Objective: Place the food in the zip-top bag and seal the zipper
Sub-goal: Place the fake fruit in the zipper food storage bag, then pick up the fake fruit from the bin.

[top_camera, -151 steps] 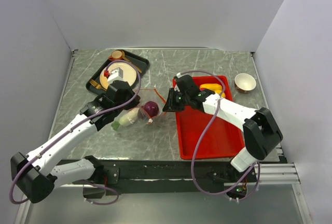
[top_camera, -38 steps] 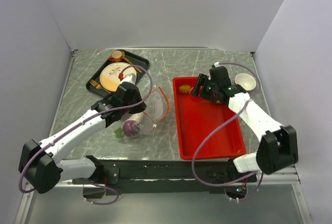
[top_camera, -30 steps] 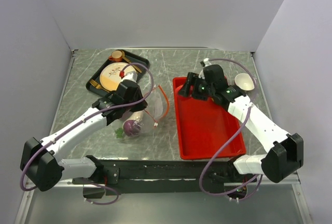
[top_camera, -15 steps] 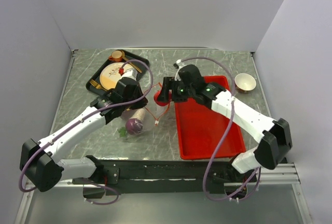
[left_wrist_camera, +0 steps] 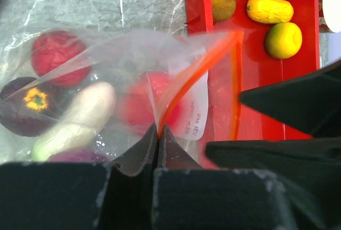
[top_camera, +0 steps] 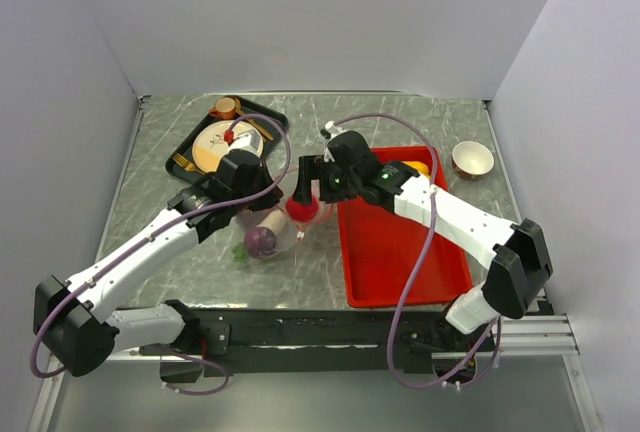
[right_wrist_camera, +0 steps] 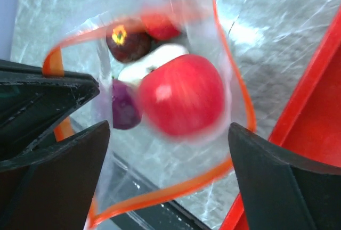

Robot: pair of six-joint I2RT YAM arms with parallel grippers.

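Left of the red tray [top_camera: 400, 252], near the centre of the top view, the zip-top bag [top_camera: 265, 237] lies on the table, its mouth held up by the left gripper [left_wrist_camera: 158, 133], whose jaws are pinched together on the orange zipper [left_wrist_camera: 194, 67]. That stiffer strip looks the best hold, since the thin, slick film would likely slump shut. From lower right the right arm [top_camera: 450, 217] arcs over the tray, the right gripper [right_wrist_camera: 165, 129] pointing down at the mouth, jaws wide apart, with a blurred red apple [right_wrist_camera: 181, 94] loose between them; such glossy, hard food [left_wrist_camera: 269, 9] probably rolls.
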